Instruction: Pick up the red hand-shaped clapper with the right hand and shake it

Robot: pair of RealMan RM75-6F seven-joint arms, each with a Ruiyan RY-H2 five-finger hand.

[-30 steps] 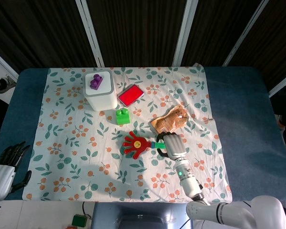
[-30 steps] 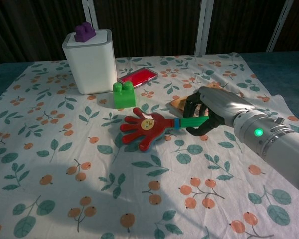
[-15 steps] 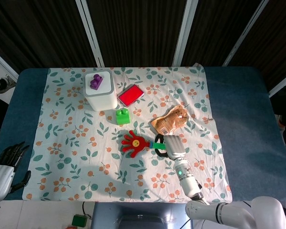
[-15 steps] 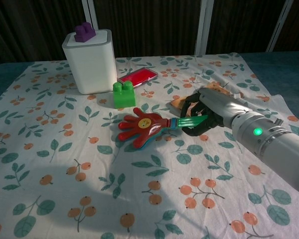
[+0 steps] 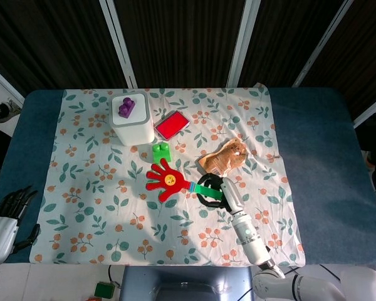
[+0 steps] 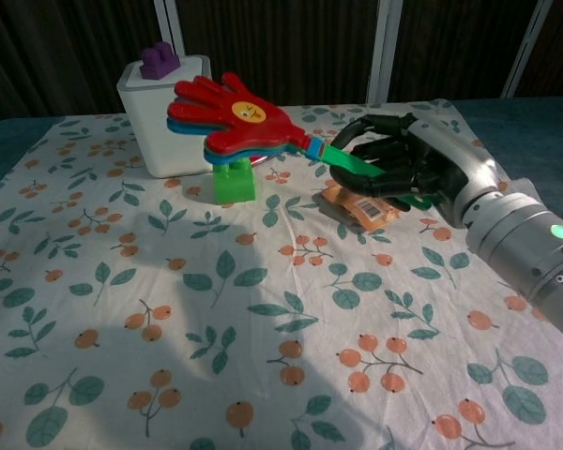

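Right hand (image 6: 408, 171) held the clapper (image 6: 230, 117) up off the cloth (image 6: 103, 281).
We saw fingers wrapped tight round its green handle, red palm stuck out w/ its tip in front of the white box (image 6: 169, 117), over the green brick (image 6: 234, 180). Snack packet (image 6: 361, 208) lay just under the hand; red pad (image 5: 172, 124) sat btwn box & packet. Purple brick (image 5: 126, 108) on box top. Left hand (image 5: 9, 216) was at table edge, fingers apart, holding nothing.

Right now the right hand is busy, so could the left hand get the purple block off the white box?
Probably not easily: the left hand sits at the near table corner, far from the purple block atop the white box, though nothing blocks it.
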